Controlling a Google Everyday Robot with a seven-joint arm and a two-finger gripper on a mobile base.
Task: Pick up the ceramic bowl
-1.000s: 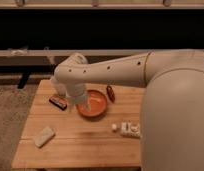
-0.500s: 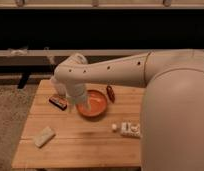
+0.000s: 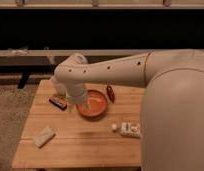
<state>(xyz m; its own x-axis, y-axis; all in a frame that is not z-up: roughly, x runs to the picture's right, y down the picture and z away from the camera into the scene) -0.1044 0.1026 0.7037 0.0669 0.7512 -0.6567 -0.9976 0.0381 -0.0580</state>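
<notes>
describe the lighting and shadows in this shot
Camera view: warm, dim light across the wooden table; the background above is almost black; the arm throws a soft shadow beside the ceramic bowl; the hand hovers high over the bowl's edge, pale against the orange, with no strong glare anywhere.

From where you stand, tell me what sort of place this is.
Probably an indoor room, perhaps a test space: a small wooden table on carpet. The gripper is above the ceramic bowl, left side.
</notes>
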